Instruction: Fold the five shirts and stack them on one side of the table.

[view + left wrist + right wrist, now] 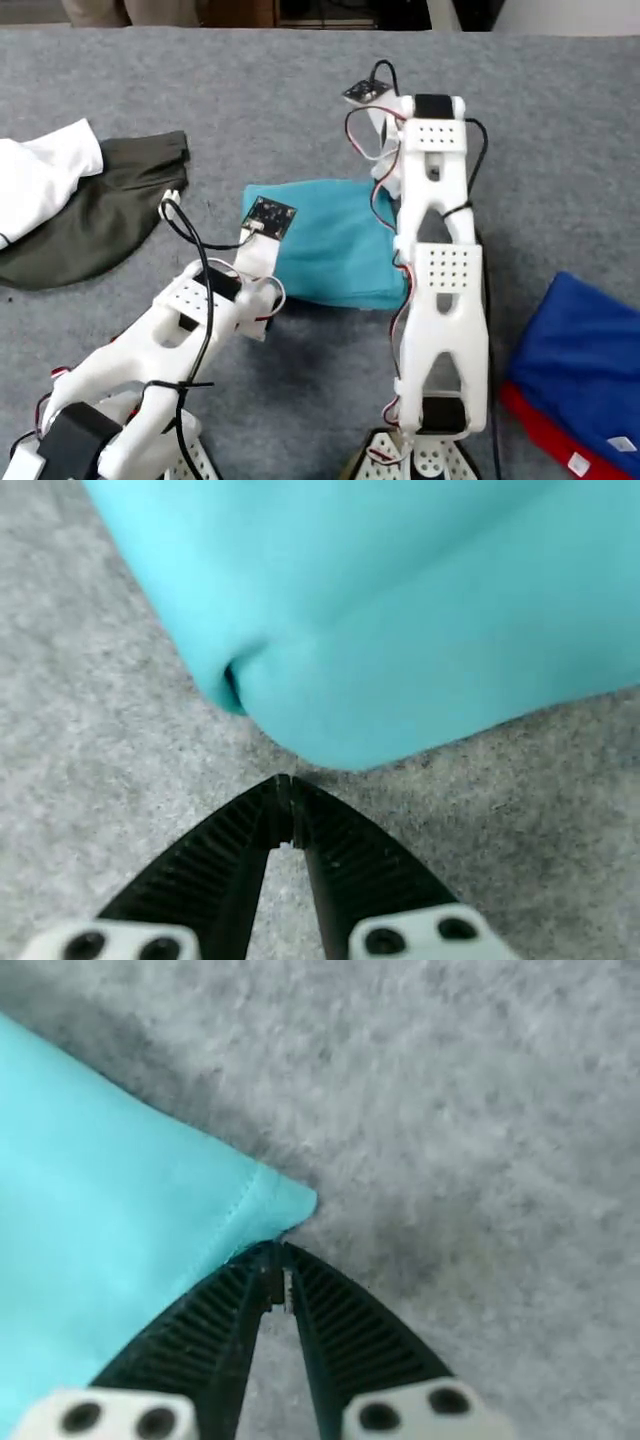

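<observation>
- Teal folded cotton shirt (330, 250): flat on grey felt table (560, 130), between the two pincers.
- Left gripper (290, 782): jaws together, empty, tips just short of the shirt's folded corner.
- Right gripper (276, 1260): jaws together, tips touching the hemmed corner; can't tell if cloth is nipped.
- Crumpled white shirt (40, 180) on olive shirt (100, 220): well outboard of left gripper.
- Folded blue shirt (585, 360) on red shirt (535, 425): outboard of right gripper.
</observation>
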Robot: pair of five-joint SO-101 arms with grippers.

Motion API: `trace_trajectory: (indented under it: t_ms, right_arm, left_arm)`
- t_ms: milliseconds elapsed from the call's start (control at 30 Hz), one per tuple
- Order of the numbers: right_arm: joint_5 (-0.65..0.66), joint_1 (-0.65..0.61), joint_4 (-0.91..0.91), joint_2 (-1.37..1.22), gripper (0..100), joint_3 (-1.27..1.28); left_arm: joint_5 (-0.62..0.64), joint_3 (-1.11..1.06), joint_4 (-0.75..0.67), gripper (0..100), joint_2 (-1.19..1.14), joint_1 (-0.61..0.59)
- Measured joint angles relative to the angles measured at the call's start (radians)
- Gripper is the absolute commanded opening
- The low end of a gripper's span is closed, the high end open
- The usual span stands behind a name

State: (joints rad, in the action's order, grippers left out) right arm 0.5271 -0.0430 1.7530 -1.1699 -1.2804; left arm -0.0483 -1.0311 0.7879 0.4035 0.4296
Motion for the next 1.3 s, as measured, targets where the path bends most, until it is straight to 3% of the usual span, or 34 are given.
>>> trace_trajectory:
  t_ms: [300,467,600,800,1300]
  right_arm:
    - [0.000,0.000,0.011,0.086,0.4,0.008]
    - [0.000,0.000,0.011,0.224,0.5,0.126]
    - [0.000,0.000,0.011,0.264,0.5,0.184]
    - [0.000,0.000,-0.006,0.256,0.5,0.210]
    - [-0.046,0.000,-0.091,0.051,0.5,0.201]
  left_arm:
    - [0.000,0.318,0.226,2,0.080,-0.132]
    - [0.035,0.290,0.144,2,0.071,-0.132]
    - [0.071,0.187,0.003,2,-0.035,-0.114]
    - [0.078,0.181,-0.097,2,-0.199,-0.057]
    - [0.080,0.187,0.110,2,-0.230,-0.049]
